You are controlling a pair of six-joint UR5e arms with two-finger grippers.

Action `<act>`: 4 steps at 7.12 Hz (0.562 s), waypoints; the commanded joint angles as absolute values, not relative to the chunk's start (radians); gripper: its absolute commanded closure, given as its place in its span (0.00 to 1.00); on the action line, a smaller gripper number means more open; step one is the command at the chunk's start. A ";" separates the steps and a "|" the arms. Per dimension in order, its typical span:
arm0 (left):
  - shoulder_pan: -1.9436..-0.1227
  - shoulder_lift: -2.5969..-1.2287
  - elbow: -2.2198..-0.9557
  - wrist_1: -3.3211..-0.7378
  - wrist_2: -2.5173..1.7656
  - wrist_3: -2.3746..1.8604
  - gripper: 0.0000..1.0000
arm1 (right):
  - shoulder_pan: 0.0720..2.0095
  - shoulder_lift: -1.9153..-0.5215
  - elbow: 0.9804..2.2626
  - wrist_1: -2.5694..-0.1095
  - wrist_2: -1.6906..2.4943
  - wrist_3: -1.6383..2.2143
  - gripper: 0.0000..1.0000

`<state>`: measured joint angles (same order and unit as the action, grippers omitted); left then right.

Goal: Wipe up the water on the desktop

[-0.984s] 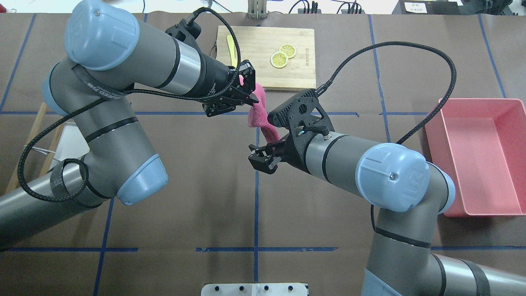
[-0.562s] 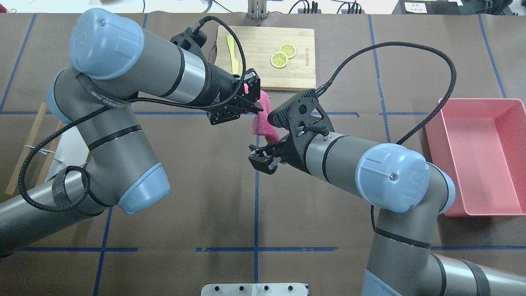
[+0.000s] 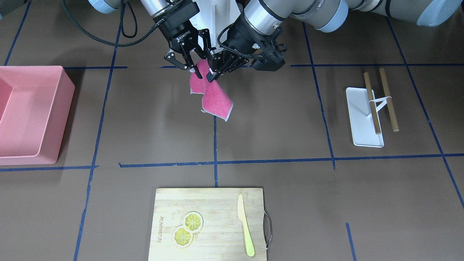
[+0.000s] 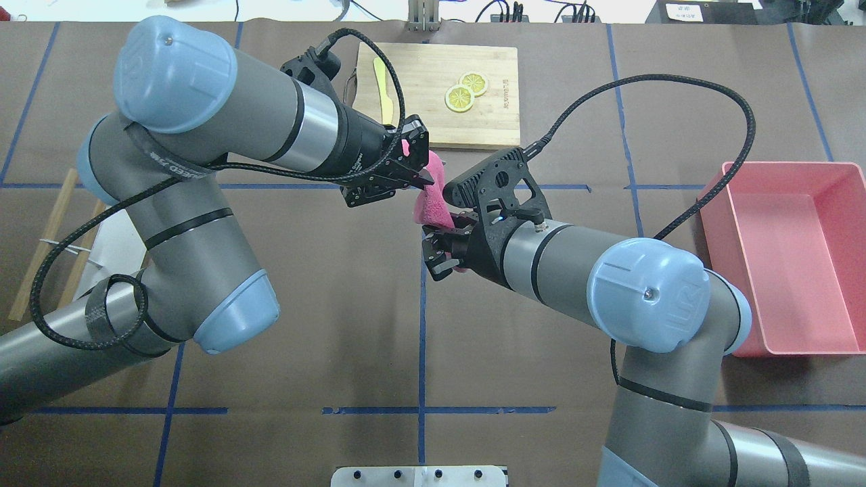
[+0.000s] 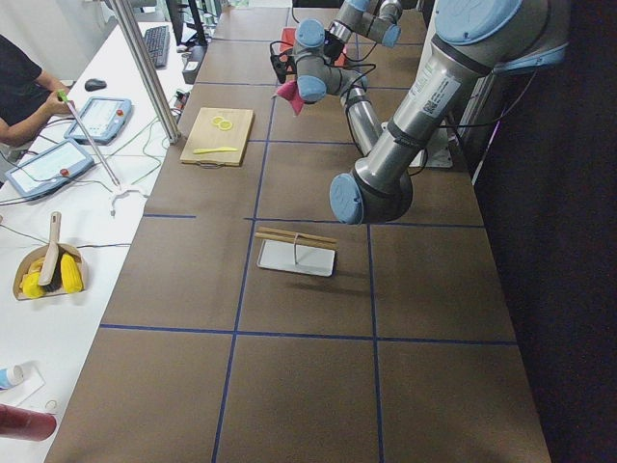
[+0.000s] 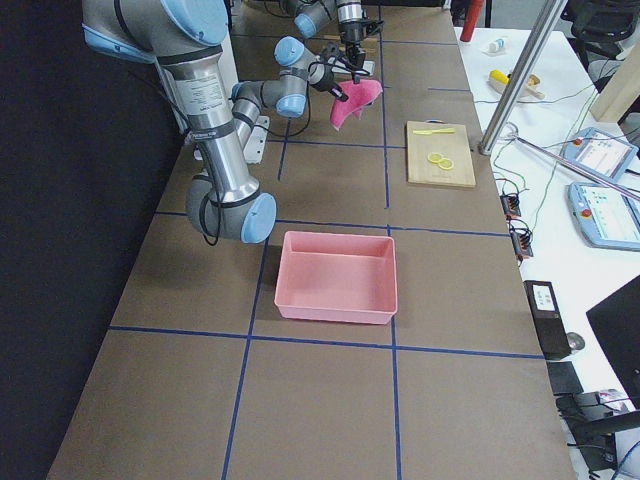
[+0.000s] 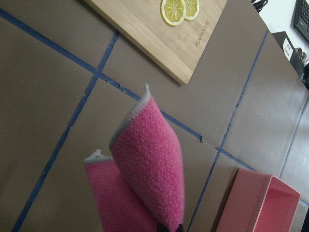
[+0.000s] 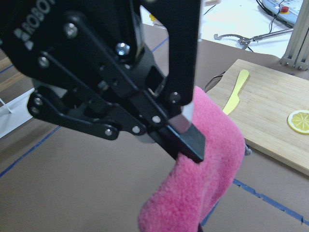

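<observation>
Worktop (image 4: 304,338), matte brown and ruled into rectangles by thin blue tape, filled the overhead view from edge to edge. Near its left edge lay a white stand (image 3: 364,127) with two wooden rods across it, partly hidden beneath the left arm in the overhead view. That arm reached in toward the middle, and the left gripper (image 4: 423,178) was clamped on the upper end of a pink cloth (image 4: 433,206). The grey-edged cloth hung from the closed fingertips in a loose fold, clear of the worktop, over the central blue tape line. Just right of it and nearer the robot, the right gripper (image 4: 434,256) met the cloth's lower end. Pink showed on both sides of its fingers, but whether they had closed on the fabric could not be told. The right wrist camera looked straight at the left gripper's black linkage, with the cloth draped under its fingertip. On the far side of the worktop, beyond both grippers, sat a bamboo cutting board (image 4: 487,115). It carried a yellow knife (image 4: 382,81) on its left part and two lemon slices (image 4: 465,91) near its middle. Well apart, at the right edge, stood a pink bin (image 4: 791,270).
</observation>
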<state>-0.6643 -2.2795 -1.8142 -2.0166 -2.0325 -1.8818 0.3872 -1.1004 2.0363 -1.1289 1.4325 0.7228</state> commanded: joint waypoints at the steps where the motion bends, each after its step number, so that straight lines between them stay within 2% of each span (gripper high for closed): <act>1: -0.664 -2.278 -1.815 -2.019 -2.033 -1.881 1.00 | 0.387 -1.100 2.037 -1.129 1.434 0.730 1.00; 3: -0.664 -2.276 -1.815 -2.019 -2.033 -1.879 1.00 | 0.387 -1.100 2.039 -1.129 1.434 0.730 1.00; 4: -0.664 -2.276 -1.815 -2.019 -2.033 -1.879 0.91 | 0.387 -1.100 2.043 -1.131 1.436 0.730 1.00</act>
<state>-0.6642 -2.2770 -1.8146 -2.0186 -2.0325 -1.8793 0.3866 -1.0999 2.0395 -1.1294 1.4346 0.7301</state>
